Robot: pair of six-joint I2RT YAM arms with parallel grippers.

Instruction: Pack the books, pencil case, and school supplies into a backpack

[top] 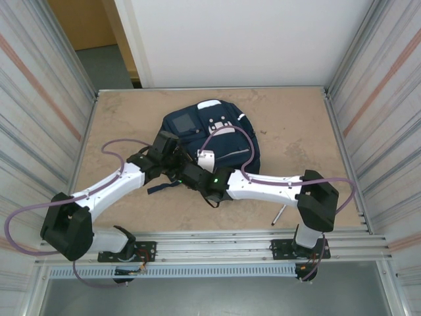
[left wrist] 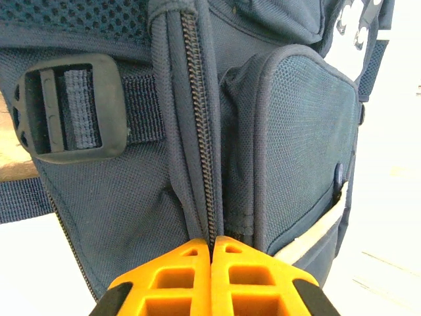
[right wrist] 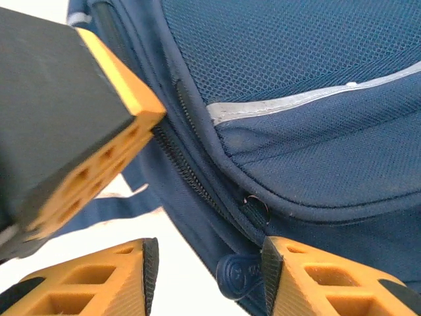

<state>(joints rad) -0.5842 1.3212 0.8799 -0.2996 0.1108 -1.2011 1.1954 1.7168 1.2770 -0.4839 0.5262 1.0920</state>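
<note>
Where the two arms meet at the near side of the backpack (top: 209, 135), the left gripper (left wrist: 212, 245) has its orange fingers (left wrist: 172, 280) pressed flat together, the tips right at the foot of a closed zip (left wrist: 200, 131) that runs straight down into the seam between them; whether any cloth is nipped there I cannot tell. The right gripper (right wrist: 209, 257) stands with its jaws well apart and holds nothing; a round navy zip pull (right wrist: 235, 275) hangs in the gap, just beside the right-hand finger; one black-backed finger of the left gripper juts in from the upper left, close to the same zip line.

In the left wrist view a dark buckle (left wrist: 69, 108) on a webbing strap (left wrist: 141, 108) sits to one side of the zip and a mesh side pocket (left wrist: 306, 145) to the other; a thin light stripe (right wrist: 309, 97) crosses the fabric above the right gripper.

Along the near edge of the worktop (top: 296, 131) runs a metal rail (top: 217, 238) carrying both arm bases; a marker pen (top: 279, 215) lies just beyond it, right of the middle, near the right arm's elbow. The backpack lies flat around the middle of the worktop, white patches up; ribbed metal walls (top: 33, 99) close the left and right edges; past the far edge stands a white panel (top: 250, 39).
</note>
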